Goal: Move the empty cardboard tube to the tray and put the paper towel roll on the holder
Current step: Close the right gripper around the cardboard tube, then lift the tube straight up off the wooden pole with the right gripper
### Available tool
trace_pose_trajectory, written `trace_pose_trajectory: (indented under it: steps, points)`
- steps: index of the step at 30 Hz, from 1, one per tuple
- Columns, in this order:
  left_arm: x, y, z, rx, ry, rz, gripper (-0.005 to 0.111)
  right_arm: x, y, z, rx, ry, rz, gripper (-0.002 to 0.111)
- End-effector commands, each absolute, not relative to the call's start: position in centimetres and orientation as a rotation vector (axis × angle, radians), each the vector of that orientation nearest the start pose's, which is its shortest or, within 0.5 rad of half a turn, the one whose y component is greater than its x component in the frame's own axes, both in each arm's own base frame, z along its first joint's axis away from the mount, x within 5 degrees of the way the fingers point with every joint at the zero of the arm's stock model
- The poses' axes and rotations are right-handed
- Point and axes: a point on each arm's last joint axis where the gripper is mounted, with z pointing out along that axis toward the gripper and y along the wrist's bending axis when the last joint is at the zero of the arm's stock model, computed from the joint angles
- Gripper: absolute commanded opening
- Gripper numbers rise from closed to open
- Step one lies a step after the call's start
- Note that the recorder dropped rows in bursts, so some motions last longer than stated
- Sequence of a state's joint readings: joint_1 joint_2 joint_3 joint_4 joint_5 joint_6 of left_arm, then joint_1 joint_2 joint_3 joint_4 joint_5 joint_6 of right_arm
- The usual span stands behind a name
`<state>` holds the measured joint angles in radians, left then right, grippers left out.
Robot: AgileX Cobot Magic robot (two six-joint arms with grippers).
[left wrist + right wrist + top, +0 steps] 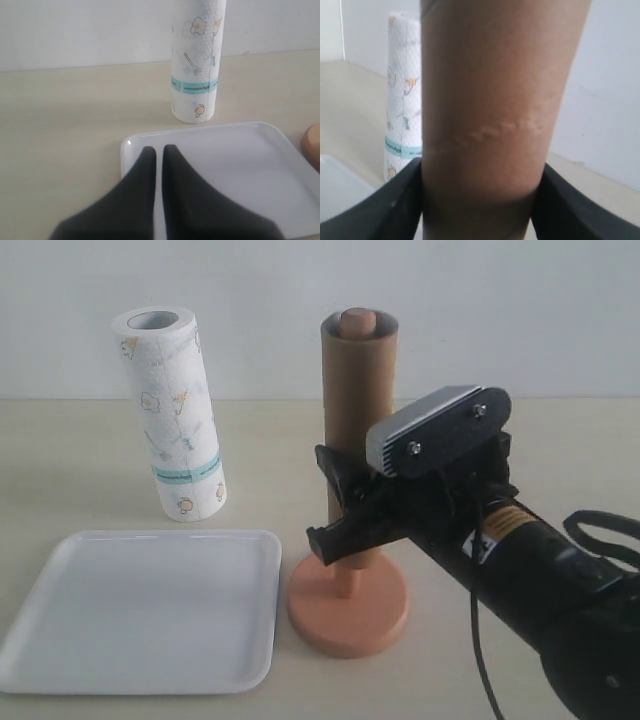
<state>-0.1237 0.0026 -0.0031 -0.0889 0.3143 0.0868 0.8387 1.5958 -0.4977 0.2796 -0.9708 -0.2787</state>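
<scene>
The brown cardboard tube (358, 390) stands upright, sleeved over the holder's pole, whose rounded top (355, 320) pokes out above it. The tube's lower end hangs above the holder's round base (348, 612), leaving bare pole below. My right gripper (335, 500) is shut on the tube's lower part; the right wrist view shows the tube (490, 100) squeezed between the black fingers (395, 200). The paper towel roll (170, 415) stands upright behind the white tray (150, 610). My left gripper (159, 150) hovers shut in front of the tray (240, 165), holding nothing.
The roll (196, 60) stands just beyond the tray's far rim and shows behind the tube in the right wrist view (402, 115). The holder base's edge (312, 142) lies beside the tray. A white wall backs the beige table (80, 460).
</scene>
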Motion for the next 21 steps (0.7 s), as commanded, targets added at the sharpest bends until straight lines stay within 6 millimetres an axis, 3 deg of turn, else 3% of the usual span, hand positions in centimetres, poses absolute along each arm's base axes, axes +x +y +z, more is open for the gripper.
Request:
trace_pose_trajectory:
  steps: [1, 12, 21]
  points:
    - [5.3, -0.9, 18.5, 0.124, 1.794, -0.115, 0.004, 20.1, 19.1, 23.2, -0.541, 1.408, 0.382, 0.0]
    - [5.3, -0.9, 18.5, 0.124, 1.794, -0.115, 0.004, 17.4, 16.5, 30.3, -0.428, 1.178, 0.461, 0.0]
    - [5.3, -0.9, 18.5, 0.124, 1.794, -0.115, 0.004, 17.5, 17.6, 34.4, -0.465, 1.116, 0.527, 0.0]
